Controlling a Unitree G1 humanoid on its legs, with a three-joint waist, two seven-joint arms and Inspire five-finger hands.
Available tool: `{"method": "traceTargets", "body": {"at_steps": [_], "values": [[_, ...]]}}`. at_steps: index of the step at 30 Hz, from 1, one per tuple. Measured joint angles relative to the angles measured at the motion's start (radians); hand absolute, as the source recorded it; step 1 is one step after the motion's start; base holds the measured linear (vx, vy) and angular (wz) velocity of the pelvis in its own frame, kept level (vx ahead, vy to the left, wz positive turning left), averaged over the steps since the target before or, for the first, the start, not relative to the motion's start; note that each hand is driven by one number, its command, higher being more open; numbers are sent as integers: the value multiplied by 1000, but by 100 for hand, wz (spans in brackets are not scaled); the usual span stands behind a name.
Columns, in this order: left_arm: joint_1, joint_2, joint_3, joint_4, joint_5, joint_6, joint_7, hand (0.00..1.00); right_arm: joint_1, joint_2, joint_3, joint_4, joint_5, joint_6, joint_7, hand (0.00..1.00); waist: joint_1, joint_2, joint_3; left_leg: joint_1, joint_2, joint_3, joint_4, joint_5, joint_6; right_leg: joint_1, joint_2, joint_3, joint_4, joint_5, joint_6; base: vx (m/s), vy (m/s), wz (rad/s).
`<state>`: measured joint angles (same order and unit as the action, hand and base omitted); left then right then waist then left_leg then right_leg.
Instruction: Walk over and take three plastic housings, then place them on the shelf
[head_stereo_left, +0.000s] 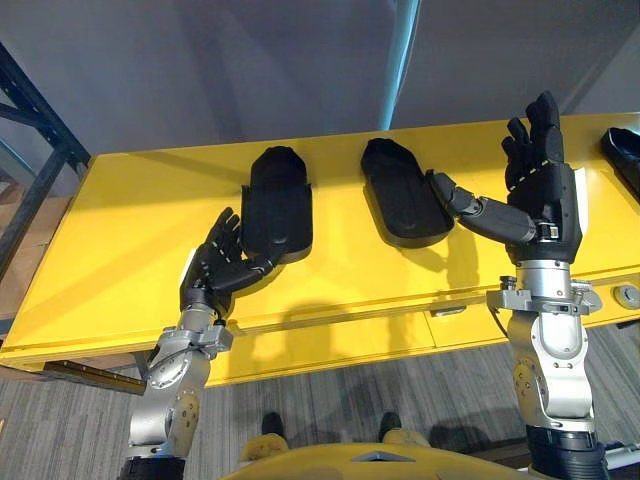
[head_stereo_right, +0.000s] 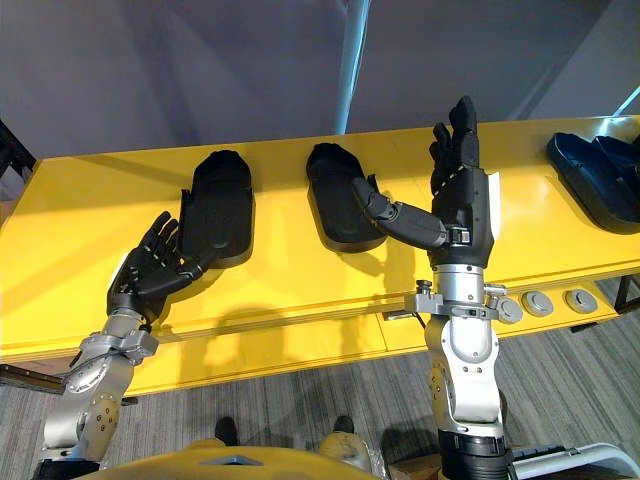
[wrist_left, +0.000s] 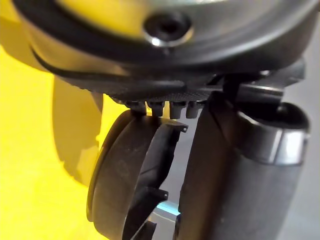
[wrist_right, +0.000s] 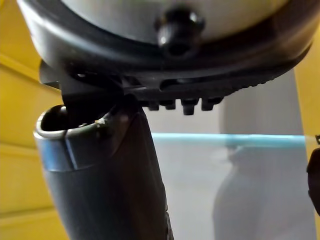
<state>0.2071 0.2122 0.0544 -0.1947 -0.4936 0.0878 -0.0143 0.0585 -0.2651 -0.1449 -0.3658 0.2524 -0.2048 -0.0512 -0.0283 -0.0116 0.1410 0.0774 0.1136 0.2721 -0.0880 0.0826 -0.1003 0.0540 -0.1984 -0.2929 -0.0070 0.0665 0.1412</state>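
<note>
Plastic housings' resting place: the yellow table (head_stereo_left: 130, 200), a long bench across the robot's front, with every black shell lying on its top.
Left housing (head_stereo_left: 278, 205): lying flat around the table's middle, left of centre, with no grip on it.
Middle housing (head_stereo_left: 400, 190): around the table's middle, just right of the left housing and apart from it.
End housings (head_stereo_right: 592, 170): at the table's right end, well apart from both hands; I cannot tell how many lie there.
Right hand (head_stereo_right: 460, 200): raised over the table's front edge, fingers straight up, thumb stuck out toward the middle housing; released, holding nothing.
Left hand (head_stereo_left: 215, 265): low over the table's front part, fingers loosely spread, thumb at the left housing's near edge; released, and I cannot tell whether it touches.
Step in hand: by my reckoning, the reach for the first pick; nothing is taken yet.
Next move: probably the left fingers must get round the left housing's near edge and close, while the right hand comes down onto the middle one.
</note>
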Motion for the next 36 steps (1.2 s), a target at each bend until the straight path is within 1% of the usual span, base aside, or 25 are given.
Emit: {"method": "traceTargets", "body": {"at_steps": [2, 3, 5, 8, 10, 12, 13, 14, 15, 17, 18, 19, 20, 21, 22, 23, 25, 26, 28, 29, 32, 35, 36], "values": [[0, -1, 0, 0, 35, 0, 23, 100, 0, 0, 0, 0, 0, 0, 0, 100, -1, 0, 0, 0, 0, 0, 0, 0, 0, 0, 0, 0, -1, 0, 0, 0, 0, 0], [0, -2, 0, 0, 39, -7, 66, 100, 0, 0, 0, 0, 0, 0, -2, 100, -2, 0, 0, 0, 0, 1, 0, 0, 0, 0, 1, 0, -3, 0, 0, 0, 0, 0], [-1, -8, 1, 0, 49, -22, 92, 100, 0, 0, 0, 0, 0, 0, -4, 100, -3, 0, 0, -1, 0, 2, 0, 0, 0, 0, 1, 0, -5, 0, 0, 0, 0, 0], [9, -39, 0, 0, 130, -62, 165, 100, 2, 3, 0, 1, -1, 0, -14, 100, -8, -2, 1, -1, 1, 4, 0, 0, 0, 0, 4, 0, -9, 0, 0, 0, 0, 0], [25, -65, 0, 0, 151, -111, 197, 100, 6, 22, 1, 2, -8, -1, -33, 100, -9, -2, 0, -1, 3, 4, 0, 0, -1, 1, 6, 0, -9, 2, -2, 0, 0, 0], [35, -92, 2, -5, 152, -181, 216, 100, 13, 53, 1, 6, -11, -1, -57, 100, -10, -3, 1, -1, 3, 3, 0, 0, -1, 1, 7, 0, -9, 2, -2, 0, 0, 0], [35, -101, 3, -23, 154, -227, 227, 100, 21, 75, 1, 16, -11, -1, -75, 100, -7, -3, 1, -1, 3, 3, 1, 0, -2, 2, 7, 0, -10, 1, -2, 0, 0, 0], [35, -103, 3, -37, 155, -242, 228, 100, 27, 81, 3, 19, -12, -1, -83, 100, -6, -4, 1, -1, 3, 3, 1, -1, -2, 2, 7, 0, -10, 1, -2, 0, 0, 0], [35, -104, 2, -63, 156, -264, 228, 100, 39, 87, 9, 22, -13, -1, -94, 100, -5, -5, 2, -1, 3, 3, 1, -1, -3, 2, 7, 0, -10, 1, -2, 0, 0, 0], [32, -112, 1, -132, 156, -334, 213, 100, 63, 101, 32, 48, -23, -1, -121, 100, -7, -9, 0, 3, 3, 12, 0, -4, -5, 0, 7, 10, -10, 2, -2, 0, 0, -9], [29, -115, -1, -145, 156, -349, 204, 100, 71, 106, 37, 50, -25, 0, -129, 100, -7, -9, 0, 5, 3, 16, 0, -4, -5, 0, 8, 16, -10, 2, -2, -3, 6, -22], [27, -116, -8, -173, 156, -385, 179, 100, 91, 120, 40, 50, -44, 2, -146, 100, -7, -9, 0, 13, 4, 31, 0, -8, -7, -3, 9, 30, -10, 3, -4, -4, 13, -28], [26, -116, -10, -181, 156, -400, 167, 100, 101, 126, 40, 50, -44, 4, -155, 100, -10, -9, 0, 22, 4, 44, 0, -12, -7, -2, 10, 42, -10, 3, -4, -4, 13, -35], [26, -116, -11, -186, 156, -406, 160, 100, 107, 126, 39, 50, -43, 4, -161, 100, -12, -9, 0, 29, 4, 55, 0, -15, -8, -3, 10, 52, -10, 4, -4, -4, 27, -42], [26, -115, -16, -191, 155, -416, 151, 100, 119, 126, 36, 50, -43, 4, -170, 100, -21, -10, -2, 40, 4, 76, -1, -21, -9, -4, 12, 74, -11, 6, -4, -6, 27, -55], [26, -114, -19, -195, 149, -417, 140, 100, 130, 126, 35, 50, -43, 5, -177, 100, -32, -12, -5, 47, 5, 102, -1, -29, -10, -16, 14, 98, -12, 7, -4, -6, 33, -62], [23, -110, -28, -196, 148, -417, 135, 100, 146, 128, 27, 50, -43, 8, -180, 100, -40, -14, -7, 52, 7, 144, 0, -37, -13, -38, 21, 138, -14, 16, -6, -2, 26, -64], [22, -105, -39, -196, 147, -417, 135, 100, 161, 133, 16, 50, -43, 11, -179, 100, -49, -16, -9, 54, 11, 165, 0, -41, -17, -48, 25, 159, -17, 21, -6, 9, 0, -68], [20, -82, -63, -196, 147, -416, 130, 100, 206, 159, -21, 50, -42, 22, -179, 100, -81, -20, -23, 56, 19, 218, 3, -48, -25, -77, 43, 208, -28, 39, -10, 33, -20, -69], [18, -78, -68, -196, 145, -416, 128, 100, 217, 162, -29, 50, -42, 22, -179, 100, -89, -19, -25, 59, 21, 232, 4, -49, -27, -81, 48, 222, -33, 43, -11, 56, -11, -78], [-29, -74, -92, -187, 123, -416, 122, 100, 269, 162, -89, 49, -42, 22, -174, 100, -131, -12, -30, 92, 41, 317, 5, -67, -47, -93, 79, 303, -50, 60, -15, 47, -50, -81], [-87, -65, -119, -151, 100, -416, 129, 100, 299, 162, -129, 46, -41, 21, -172, 100, -173, -3, -34, 106, 69, 382, 61, -111, -63, -104, 106, 372, -50, 63, -12, 24, -43, -66], [-94, -65, -129, -141, 101, -416, 133, 100, 307, 162, -134, 44, -41, 20, -171, 100, -178, 1, -36, 108, 75, 395, 75, -122, -69, -106, 112, 385, -50, 63, -11, 16, -57, -68]]}}
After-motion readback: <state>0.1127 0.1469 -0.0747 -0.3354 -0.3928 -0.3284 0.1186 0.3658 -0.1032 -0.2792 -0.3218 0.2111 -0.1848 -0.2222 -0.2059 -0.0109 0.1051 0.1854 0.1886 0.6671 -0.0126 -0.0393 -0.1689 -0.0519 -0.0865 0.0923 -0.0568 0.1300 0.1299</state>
